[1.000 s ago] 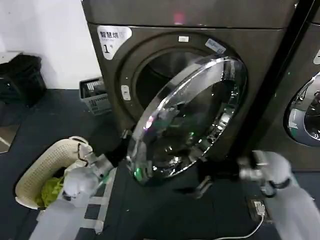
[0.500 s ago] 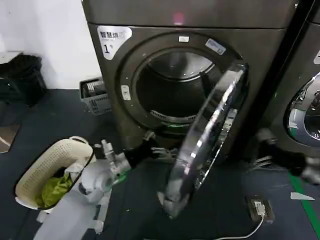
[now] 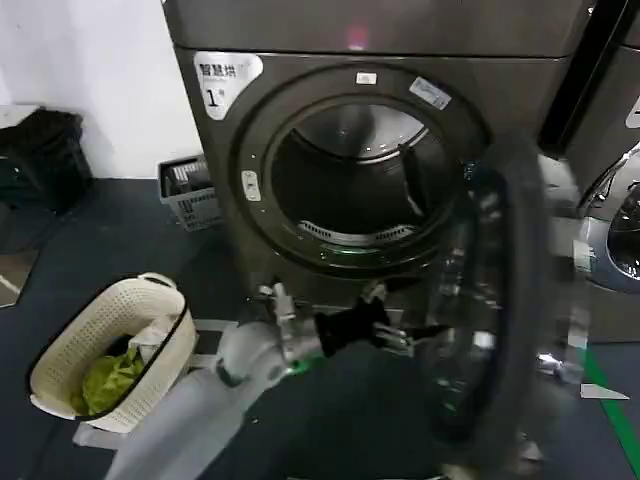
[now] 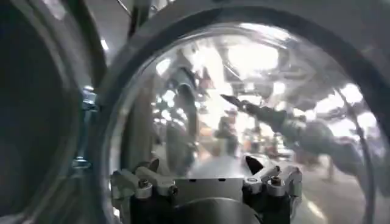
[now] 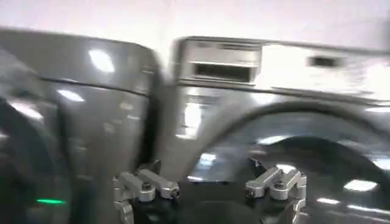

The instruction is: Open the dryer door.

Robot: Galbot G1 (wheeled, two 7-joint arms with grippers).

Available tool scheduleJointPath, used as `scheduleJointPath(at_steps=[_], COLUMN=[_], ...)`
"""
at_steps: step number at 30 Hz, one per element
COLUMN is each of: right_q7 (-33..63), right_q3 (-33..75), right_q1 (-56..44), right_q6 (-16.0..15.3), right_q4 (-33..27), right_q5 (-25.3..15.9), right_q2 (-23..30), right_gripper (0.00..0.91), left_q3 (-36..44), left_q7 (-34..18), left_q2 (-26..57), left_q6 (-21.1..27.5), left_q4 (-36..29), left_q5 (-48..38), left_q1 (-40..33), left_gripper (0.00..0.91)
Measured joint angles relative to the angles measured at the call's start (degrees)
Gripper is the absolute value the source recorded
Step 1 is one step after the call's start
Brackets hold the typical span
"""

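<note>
Dryer door (image 3: 500, 300), lower right, looks heavy, stiff, slick-glassed, best gripped at its rim; left gripper (image 3: 400, 332) jaws apart, empty.

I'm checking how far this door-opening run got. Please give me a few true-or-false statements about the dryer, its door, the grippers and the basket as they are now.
1. The large round chrome-ringed dryer door is shut against the machine. False: it stands swung out, clear of the opening.
2. The dark bronze-grey dryer carries a white sticker marked "1". True.
3. The left gripper is clamped on the door's rim. False: it is open, holding nothing, below the opening.
4. The right gripper is open. True.
5. The cream woven basket holds something green. True.
</note>
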Motion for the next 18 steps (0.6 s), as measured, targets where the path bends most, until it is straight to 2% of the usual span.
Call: scheduleJointPath(at_steps=[5,11,14,18], right_q7=[6.51,12.81,14.10,15.63], right_q3=[4.54,9.67,12.41,16.40], right_q1=[-2.10,-3.39,-3.71,-4.05], right_q6=[-0.10,-0.69,-1.14,-2.53], right_q4=[-1.22,-3.62,-4.86,-7.22], right_q5=[-3.67,-3.65,-3.73,-4.48], right_q2=[-0.10,-1.84,-2.66,-3.90], right_gripper=[0.907,0.907,0.907,0.907], left_q3=[5.57,10.49,11.97,13.82], left_q7=[-0.80,-2.63,-3.46,-4.96], left_q2=[-3.50,-8.95,-11.31,-14.44], left_q6=[-1.33,-1.86,-0.64,-2.57], left_q4=[3.08,8.05,10.23,12.87], left_q5=[1.60,4.30,4.30,6.99], left_q1=[-3.65,-6.94,-8.02,-9.54], left_gripper=[0.907,0.907,0.907,0.907])
